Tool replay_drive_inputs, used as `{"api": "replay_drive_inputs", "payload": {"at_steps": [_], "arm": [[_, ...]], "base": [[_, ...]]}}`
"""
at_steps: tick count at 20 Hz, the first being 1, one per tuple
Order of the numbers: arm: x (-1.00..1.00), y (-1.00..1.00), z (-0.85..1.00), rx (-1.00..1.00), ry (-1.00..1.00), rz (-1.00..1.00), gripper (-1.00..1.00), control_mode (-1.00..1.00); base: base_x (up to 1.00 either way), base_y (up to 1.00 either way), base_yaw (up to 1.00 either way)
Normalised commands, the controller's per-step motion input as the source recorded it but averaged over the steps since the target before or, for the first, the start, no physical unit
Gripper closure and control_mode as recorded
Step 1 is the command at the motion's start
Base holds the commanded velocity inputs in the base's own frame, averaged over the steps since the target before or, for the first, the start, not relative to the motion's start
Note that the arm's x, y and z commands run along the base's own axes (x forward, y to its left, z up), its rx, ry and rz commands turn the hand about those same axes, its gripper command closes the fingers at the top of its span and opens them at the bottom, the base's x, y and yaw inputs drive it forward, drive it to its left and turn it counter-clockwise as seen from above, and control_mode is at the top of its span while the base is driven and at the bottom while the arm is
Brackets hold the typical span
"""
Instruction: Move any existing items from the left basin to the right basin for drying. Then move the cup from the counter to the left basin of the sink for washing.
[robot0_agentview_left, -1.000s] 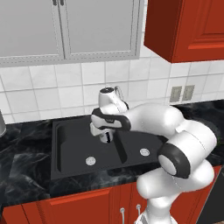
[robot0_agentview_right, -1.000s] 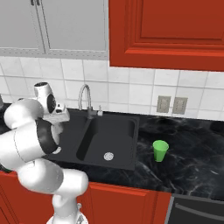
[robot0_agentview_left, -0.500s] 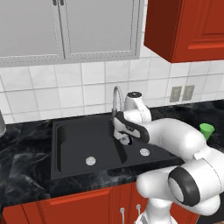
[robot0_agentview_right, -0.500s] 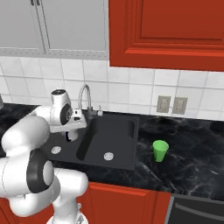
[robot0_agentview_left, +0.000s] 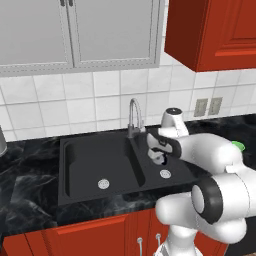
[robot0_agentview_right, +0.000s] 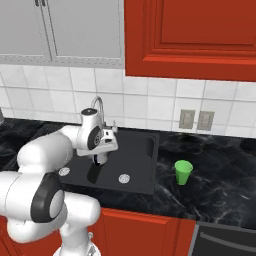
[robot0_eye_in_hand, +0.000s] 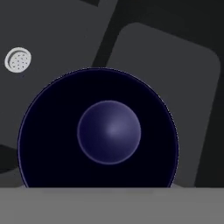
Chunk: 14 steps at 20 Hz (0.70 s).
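Note:
My gripper (robot0_agentview_left: 159, 151) is shut on the small dark blue mug (robot0_agentview_left: 160, 159) and holds it in the air over the right basin (robot0_agentview_left: 172, 165) of the black sink, just right of the divider. From the other side, the gripper (robot0_agentview_right: 100, 150) and mug (robot0_agentview_right: 99, 159) hang above the sink floor near the faucet. In the hand view the mug's dark blue inside (robot0_eye_in_hand: 109, 131) sits right under the hand, with a silver drain (robot0_eye_in_hand: 18, 60) up to its left. The left basin (robot0_agentview_left: 90, 160) holds nothing. The green cup (robot0_agentview_right: 183, 172) stands upright on the counter (robot0_agentview_right: 215, 185), right of the sink.
The chrome gooseneck faucet (robot0_agentview_left: 134, 114) rises at the back of the divider, close behind the hand. Two wall outlets (robot0_agentview_right: 195, 119) sit on the tiled backsplash. Red cabinets hang overhead on the right. Black counter (robot0_agentview_left: 30, 190) stretches to the left of the sink.
The arm has swung to the right with the mug, from over the left basin, past the faucet and divider, to over the right basin. The green cup has not moved.

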Motion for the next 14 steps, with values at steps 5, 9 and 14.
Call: {"api": "replay_drive_inputs", "payload": {"at_steps": [5,9,14], "arm": [[0.62,-0.42,-0.22,0.00,0.06,0.01,1.00,-1.00],[0.58,-0.39,-0.34,0.00,0.04,0.05,1.00,-1.00],[0.52,-0.37,-0.38,0.00,0.05,0.05,1.00,-1.00]], "base": [[0.00,0.00,0.00],[0.00,0.00,0.00],[0.00,0.00,0.00]]}}
